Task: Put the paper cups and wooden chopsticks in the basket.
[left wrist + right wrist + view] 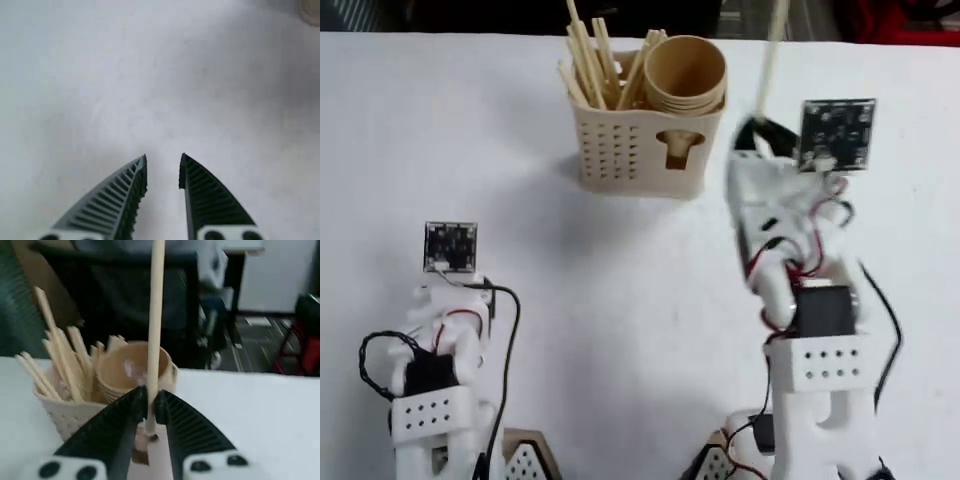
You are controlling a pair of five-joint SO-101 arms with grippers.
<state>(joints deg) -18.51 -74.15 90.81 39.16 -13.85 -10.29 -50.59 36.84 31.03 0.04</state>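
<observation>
One pale, straight, slender chopstick (156, 315)

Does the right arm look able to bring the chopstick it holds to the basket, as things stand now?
Probably yes. The right gripper is shut on the upright chopstick close beside the basket, with bare table between them. The paper cups and other chopsticks already crowd the basket, so room looks tight.

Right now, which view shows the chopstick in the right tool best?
Right wrist view: the chopstick stands upright, pinched in the right tool. The high view catches just its upper length; the left wrist view faces the tabletop.
</observation>
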